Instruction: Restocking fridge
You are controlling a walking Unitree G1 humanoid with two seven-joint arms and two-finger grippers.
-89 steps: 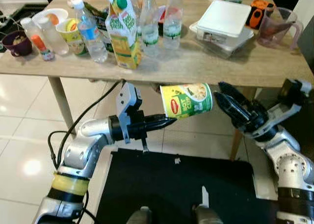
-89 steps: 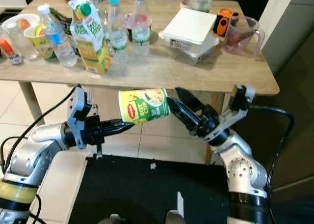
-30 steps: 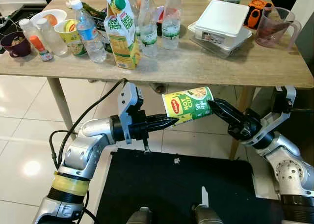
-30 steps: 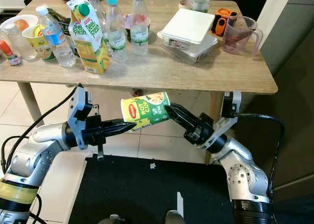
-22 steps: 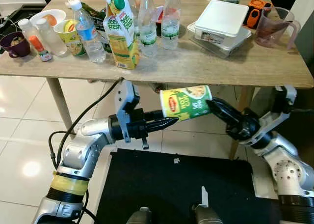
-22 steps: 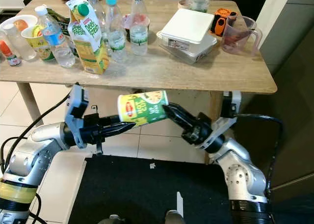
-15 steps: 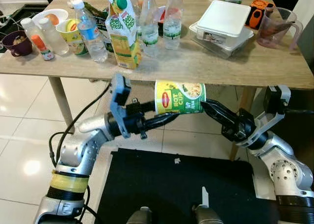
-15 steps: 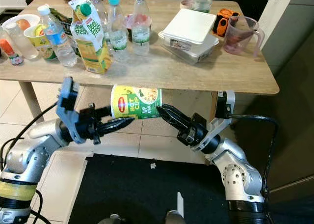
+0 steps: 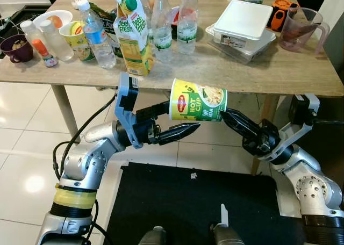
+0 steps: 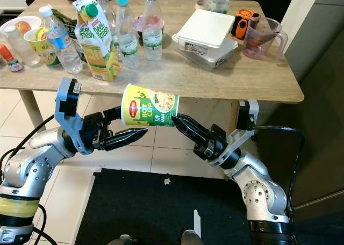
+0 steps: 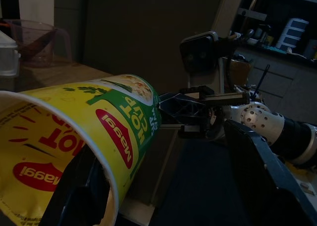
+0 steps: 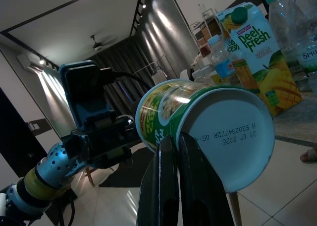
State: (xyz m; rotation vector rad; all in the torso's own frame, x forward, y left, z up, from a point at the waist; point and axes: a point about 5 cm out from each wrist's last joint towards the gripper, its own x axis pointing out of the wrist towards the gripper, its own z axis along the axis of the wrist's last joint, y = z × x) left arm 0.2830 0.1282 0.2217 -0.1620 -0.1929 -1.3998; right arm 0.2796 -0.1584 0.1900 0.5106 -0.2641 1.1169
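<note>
A yellow-and-green Maggi Hot Cup noodle cup lies on its side in the air just in front of the near edge of the wooden table, between the two grippers. The left gripper has its fingers spread, one inside the cup's open mouth and one outside below the cup, and is not gripping it. The right gripper has its fingers pressed together, tips holding the rim of the cup's white base. On the table stand a Peel Fresh juice carton, water bottles and a white lidded container.
</note>
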